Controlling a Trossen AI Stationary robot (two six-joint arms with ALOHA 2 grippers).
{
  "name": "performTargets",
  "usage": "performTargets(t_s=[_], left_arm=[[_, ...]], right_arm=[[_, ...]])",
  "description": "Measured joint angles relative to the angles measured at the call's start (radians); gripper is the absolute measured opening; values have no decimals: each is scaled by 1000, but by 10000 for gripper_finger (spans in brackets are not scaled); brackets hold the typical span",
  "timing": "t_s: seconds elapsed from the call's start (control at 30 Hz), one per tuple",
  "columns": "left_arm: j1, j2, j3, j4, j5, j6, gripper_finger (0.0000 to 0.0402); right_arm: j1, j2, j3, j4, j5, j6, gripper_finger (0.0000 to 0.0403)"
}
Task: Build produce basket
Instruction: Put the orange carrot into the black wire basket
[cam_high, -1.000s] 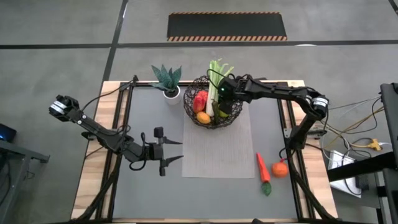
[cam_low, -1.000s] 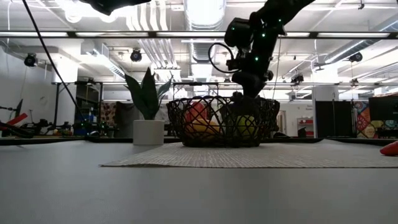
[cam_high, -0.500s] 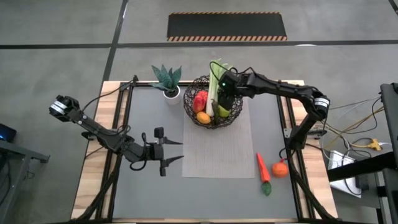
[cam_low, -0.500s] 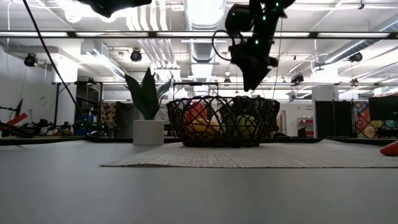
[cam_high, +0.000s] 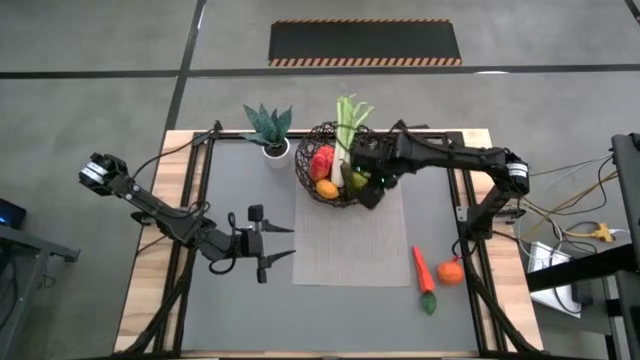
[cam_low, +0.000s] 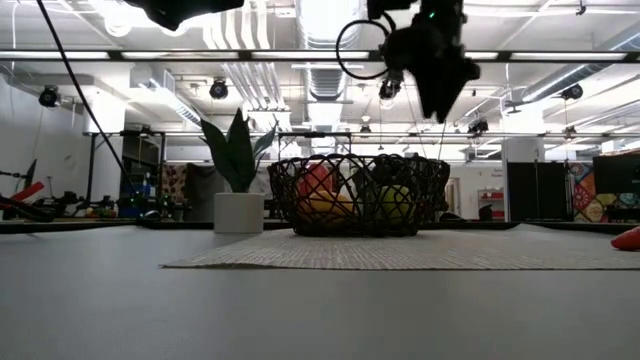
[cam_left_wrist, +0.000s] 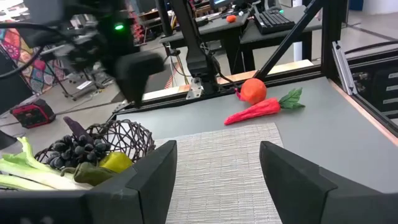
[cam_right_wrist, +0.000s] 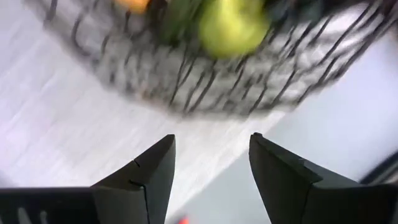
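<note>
Above basket (cam_high: 340, 170) rim, right hand (cam_high: 372, 186) empty, basket blurred.

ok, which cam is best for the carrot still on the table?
Left wrist view: the carrot lies whole and unobstructed, beside the orange fruit. The high view shows it whole too, but smaller. The low view catches only a red tip at the picture's edge. The right wrist view shows at most a red speck, too small to tell.

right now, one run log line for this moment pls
right hand open, empty, above basket rim | left hand open, idle over table | carrot, orange fruit not yet in basket
</note>
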Motion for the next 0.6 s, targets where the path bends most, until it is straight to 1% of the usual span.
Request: performTargets(t_s=[0.13,0.27,0.5,0.6], left_arm=[[0,0,0,0,0,-1,212],[-1,0,0,0,0,-2,212],[-12,0,-1,-27,-4,-3,212],[-14,0,-1,-26,-4,-6,212]], right_arm=[[90,0,0,-61,-72,89,192],[183,0,-2,-96,-114,187,192],[335,2,-38,-116,-124,330,192],[398,2,-70,-116,-125,331,192]])
